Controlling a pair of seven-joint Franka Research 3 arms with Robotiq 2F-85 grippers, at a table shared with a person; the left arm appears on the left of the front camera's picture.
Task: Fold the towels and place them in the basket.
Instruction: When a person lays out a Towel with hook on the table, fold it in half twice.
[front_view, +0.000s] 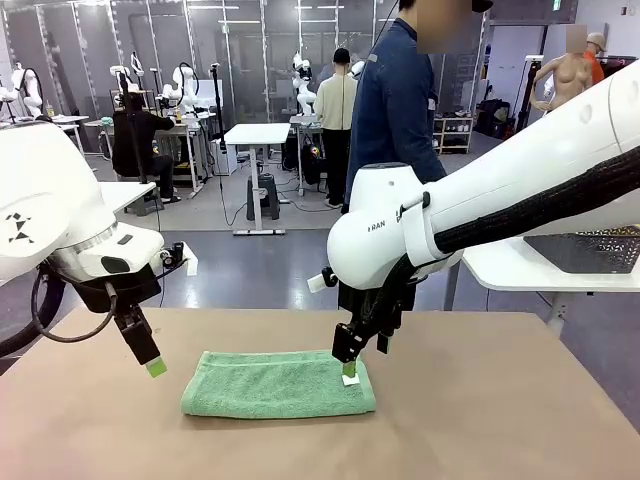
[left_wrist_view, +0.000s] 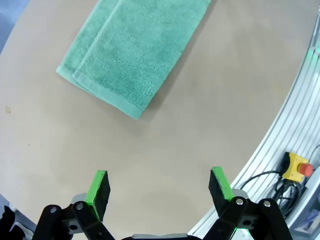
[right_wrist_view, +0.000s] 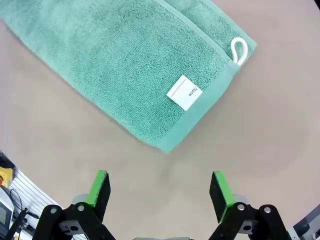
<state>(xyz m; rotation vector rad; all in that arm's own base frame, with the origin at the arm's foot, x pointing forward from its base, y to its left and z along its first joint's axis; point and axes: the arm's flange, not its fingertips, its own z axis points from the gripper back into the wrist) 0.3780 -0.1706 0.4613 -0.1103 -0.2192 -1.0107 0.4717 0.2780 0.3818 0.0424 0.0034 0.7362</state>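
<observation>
Fold step looks partway done: one mint-green towel (front_view: 278, 385) lies flat mid-table, already doubled into a long strip (stacked edges show in the left wrist view). Its white tag (right_wrist_view: 184, 92) and hang loop (right_wrist_view: 239, 50) are at the right end. Left gripper (front_view: 153, 363) hangs just off the towel's left end, above the table, jaws wide apart, nothing in them. Right gripper (front_view: 348, 372) sits over the right end near the tag, jaws apart too; can't tell if it touches the cloth. Next move likely: pinch one end through both layers, bring it over to the other end, then carry it to the basket (front_view: 590, 255), well apart on a white side table (front_view: 510, 275) at far right. Surface is a plain matte brown tabletop (front_view: 500, 420). Room is an open lab, with a person (front_view: 395, 110) in a dark blue jacket at the far edge and desks behind.
</observation>
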